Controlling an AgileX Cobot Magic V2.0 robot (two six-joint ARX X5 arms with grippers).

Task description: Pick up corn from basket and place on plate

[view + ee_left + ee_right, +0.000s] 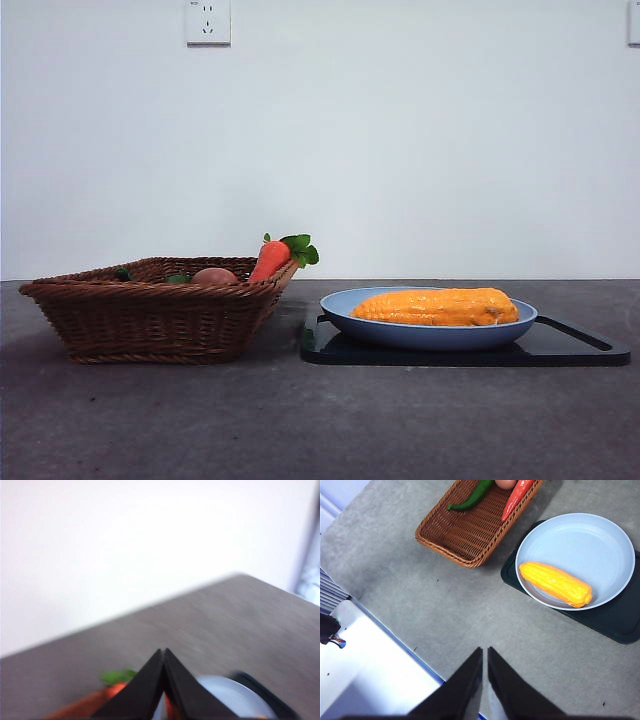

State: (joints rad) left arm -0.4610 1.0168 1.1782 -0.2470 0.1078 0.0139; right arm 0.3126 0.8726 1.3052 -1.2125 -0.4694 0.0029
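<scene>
Evidently the job is all but finished: the corn (pixel 436 307) is lying lengthwise inside the light-blue plate (pixel 345 303), resting on the plate's floor toward the rim nearer the right arm's camera, and nothing is gripping it. The plate is sitting on a flat black tray (pixel 580 350), just beside the wicker basket (pixel 150 320).

The basket is no longer holding any cob. What is showing in it from the front is a carrot (pixel 270 260) leaning against the wall on the plate side, its green leaves poking over the rim, and a round peach-coloured egg-like thing (pixel 214 276) next to it. From the right wrist view a long green pepper (pixel 472 498) is also lying across the weave (it is barely peeking above the rim from the front).

Both arms are hanging well clear of the table things. The right gripper (pixel 485 652) is hovering high over bare table, its two black jaws pressed almost together and carrying nothing. The left gripper (pixel 164 652) is likewise closed tip to tip and empty; its picture is blurred, so the pale shape beyond the jaws is probably the plate, though I cannot be certain.

In my judgement no step is left, beyond perhaps the arms settling at rest.
</scene>
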